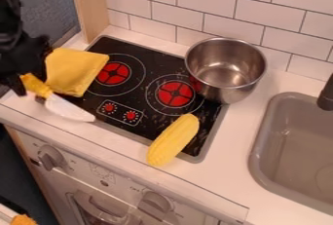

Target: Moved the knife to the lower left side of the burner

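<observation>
At the left edge, the black gripper (pixel 23 68) hangs low over the counter's left end, right at the handle end of the knife (pixel 67 109). The knife has a yellow handle and a white blade. Its blade points right and down, with the tip by the stove's lower left edge; whether it rests on the counter cannot be told. The black stove top (pixel 133 97) has two red burners, a left one (pixel 113 73) and a right one (pixel 175 94). The gripper covers part of the handle's upper end.
A folded yellow cloth (pixel 73 70) lies over the stove's left edge, beside the gripper. A steel pot (pixel 226 70) stands at the stove's back right. A yellow corn cob (pixel 174 139) lies across the front edge. The grey sink (pixel 260 136) is at the right, below the tap (pixel 327 95).
</observation>
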Controlling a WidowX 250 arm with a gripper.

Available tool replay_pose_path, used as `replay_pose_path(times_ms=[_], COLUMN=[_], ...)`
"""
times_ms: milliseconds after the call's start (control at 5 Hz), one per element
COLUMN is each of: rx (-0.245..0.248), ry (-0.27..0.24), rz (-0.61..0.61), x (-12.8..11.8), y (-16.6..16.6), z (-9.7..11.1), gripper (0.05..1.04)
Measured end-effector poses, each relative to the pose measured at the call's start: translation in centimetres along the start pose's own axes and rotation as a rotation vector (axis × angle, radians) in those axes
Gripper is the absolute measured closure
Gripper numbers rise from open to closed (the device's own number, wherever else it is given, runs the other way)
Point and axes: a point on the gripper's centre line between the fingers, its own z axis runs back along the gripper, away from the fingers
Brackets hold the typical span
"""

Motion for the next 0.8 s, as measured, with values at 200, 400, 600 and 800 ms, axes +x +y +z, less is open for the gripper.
replay_pose_path(times_ms=[200, 400, 600, 800], rx=[-0.008, -0.026, -0.094, -0.123], ry=[-0.01, -0.024, -0.048, -0.044], rz=[0.009, 0.025, 0.04, 0.057], x=[0.05, 0.18, 0.25, 0.08], y=[0.4, 0.57, 0.86, 0.72], z=[-0.91, -1.5, -1.87, -1.78], gripper=[0.561, 0.487, 0.187, 0.07])
